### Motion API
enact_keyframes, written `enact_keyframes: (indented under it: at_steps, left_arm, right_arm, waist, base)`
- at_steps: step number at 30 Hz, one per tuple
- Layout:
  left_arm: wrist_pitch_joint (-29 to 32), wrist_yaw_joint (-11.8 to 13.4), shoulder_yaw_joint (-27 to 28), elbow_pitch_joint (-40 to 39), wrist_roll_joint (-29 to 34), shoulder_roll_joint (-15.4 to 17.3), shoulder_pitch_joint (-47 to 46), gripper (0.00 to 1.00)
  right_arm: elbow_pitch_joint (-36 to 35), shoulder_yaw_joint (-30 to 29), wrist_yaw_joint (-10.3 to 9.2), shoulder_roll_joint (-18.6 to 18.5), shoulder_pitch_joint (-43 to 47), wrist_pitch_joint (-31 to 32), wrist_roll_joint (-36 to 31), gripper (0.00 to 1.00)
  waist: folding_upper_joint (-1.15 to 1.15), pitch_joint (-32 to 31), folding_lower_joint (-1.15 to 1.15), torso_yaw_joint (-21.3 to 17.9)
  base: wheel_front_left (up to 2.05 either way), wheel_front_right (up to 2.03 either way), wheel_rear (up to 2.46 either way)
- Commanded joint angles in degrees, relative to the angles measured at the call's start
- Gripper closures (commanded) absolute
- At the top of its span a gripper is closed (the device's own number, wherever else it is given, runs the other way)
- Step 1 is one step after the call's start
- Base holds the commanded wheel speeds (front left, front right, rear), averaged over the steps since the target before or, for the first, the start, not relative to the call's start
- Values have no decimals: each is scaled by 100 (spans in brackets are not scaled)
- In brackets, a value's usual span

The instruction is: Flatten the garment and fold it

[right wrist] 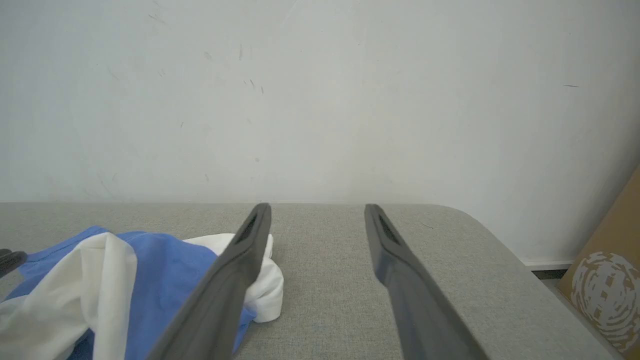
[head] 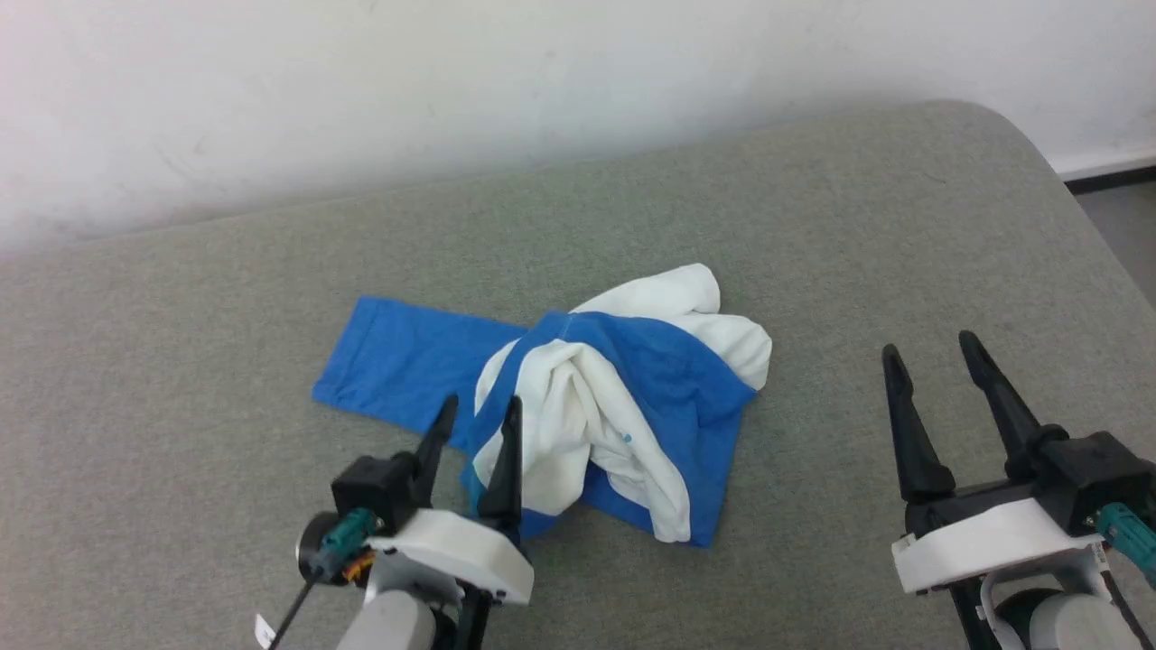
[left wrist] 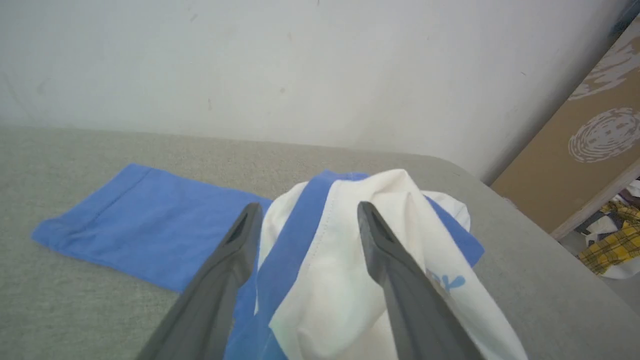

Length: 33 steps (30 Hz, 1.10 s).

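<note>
Garment (head: 623,406): a crumpled heap near the middle of the grey padded table (head: 903,226). The white body is bunched up, with blue panels wrapped over it. One blue sleeve (head: 397,366) lies flat, running out of the heap toward the robot's left. Not flattened, not folded.

Left gripper (head: 480,404): at the heap's near left edge, fingers apart, tips over blue-and-white fabric. In the left wrist view, cloth lies between and below the fingers, and they are not clamped on it.

Right gripper (head: 929,345): fingers spread wide over bare table, well apart from the garment, on its right side.

White wall (head: 452,90) behind the table.
</note>
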Motion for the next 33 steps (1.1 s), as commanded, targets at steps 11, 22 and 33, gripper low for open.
enact_keyframes:
  at_steps: [11, 22, 33]
  left_arm:
    - [-55, 12, 712, -1089, 367, 266, 311, 0]
    - [184, 151, 1204, -1452, 158, 788, 1013, 0]
    - [149, 188, 1060, -1556, 117, 611, 923, 0]
  right_arm:
    - [-76, 82, -5, 15, 325, 200, -101, 0]
    - [-105, 198, -5, 15, 500, 522, -102, 0]
    - [473, 1324, -5, -637, -149, 1843, 238, 0]
  waist:
    - [0, -410, 0, 353]
    - [0, -416, 0, 721]
    - [0, -202, 0, 1143]
  base:
    - [0, 0, 0]
    - [0, 0, 0]
    - [0, 0, 0]
